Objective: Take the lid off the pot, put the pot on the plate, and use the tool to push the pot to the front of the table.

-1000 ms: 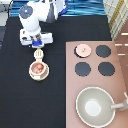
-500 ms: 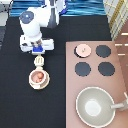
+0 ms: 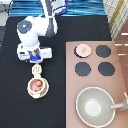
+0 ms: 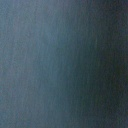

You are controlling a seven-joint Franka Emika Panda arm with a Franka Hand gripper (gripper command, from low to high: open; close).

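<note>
Gripper (image 3: 35, 60) sits in the upper left of the exterior frame, low over the black desk (image 3: 20, 110), with the white arm rising behind it toward the frame's top. Just under it lies the tool (image 3: 36, 69), a cream shape whose upper end runs up to the gripper and whose lower end reaches the pot's near edge. The gripper is clenched on the tool. The wrist view is a plain blue-grey blur and settles nothing.

The lid (image 3: 83, 49) is off. It rests on the brownish stove (image 3: 117, 80) at the right, on the upper-left burner spot, well apart from the pot. Three black burners (image 3: 103, 50) stay bare around it. So the first step looks done.

The pot (image 3: 36, 85) stands open, its reddish inside showing, left of centre in the frame. A cream rim of the plate (image 3: 29, 89) shows around it, so the pot sits on the plate, and the second step looks done too.

The third step seems to be the one in hand. Gripper, tool and pot form one line running down the frame, with the tool between the other two and touching or nearly touching the pot. Pot and plate lie about two thirds of the way down the frame, with open desk below them toward the bottom edge, so the push to the front is at most partly made.

The big grey sink (image 3: 95, 106) at the lower right plays no part.
</note>
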